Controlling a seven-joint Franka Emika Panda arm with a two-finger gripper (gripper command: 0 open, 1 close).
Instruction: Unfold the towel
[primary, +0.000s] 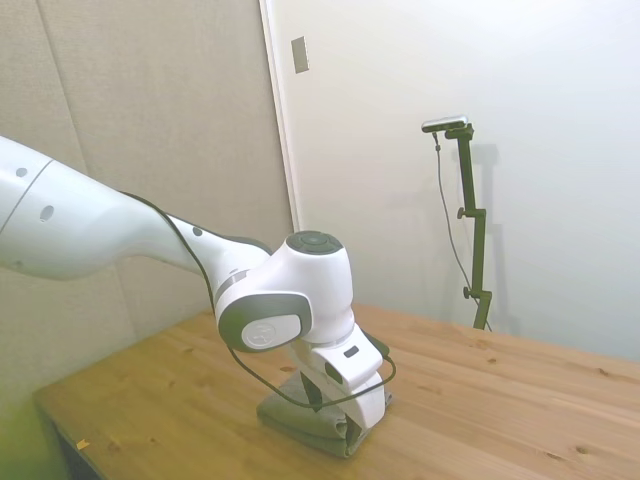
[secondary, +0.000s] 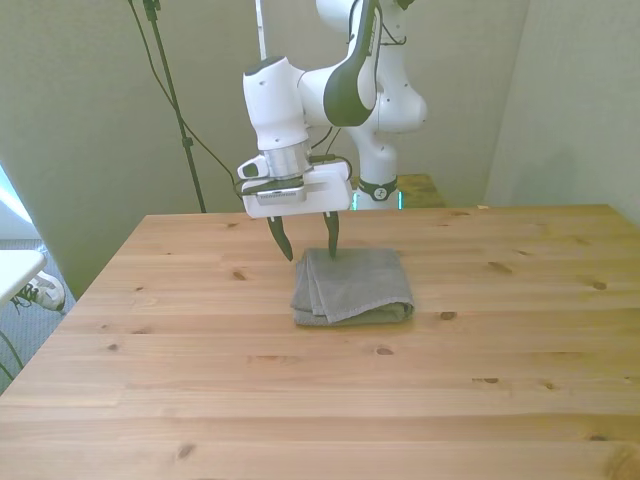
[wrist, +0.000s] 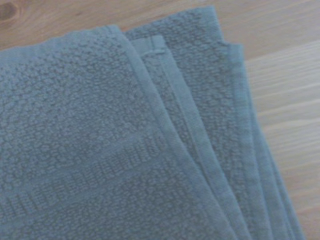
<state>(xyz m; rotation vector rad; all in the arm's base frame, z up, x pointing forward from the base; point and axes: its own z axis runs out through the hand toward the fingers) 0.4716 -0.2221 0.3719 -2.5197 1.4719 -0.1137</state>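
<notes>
On the wooden table (secondary: 500, 400) lies the grey terry towel (secondary: 352, 285), folded into a thick pad with stacked hemmed edges fanned along one side. Above the towel's corner at the front view's left, the gripper (secondary: 307, 240) hangs with its fingers spread apart, holding nothing.

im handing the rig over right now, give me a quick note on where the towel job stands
Hand: open, holding nothing, low over the back corner of the towel on the front view's left; one finger is over the cloth, the other just off its edge.
Towel: folded, lying flat near the middle of the wooden table, its layered edges along the front view's left side.
Done: hand brought to the towel.
Left: pinch the top layer's edge, lift it and open the towel out.
</notes>
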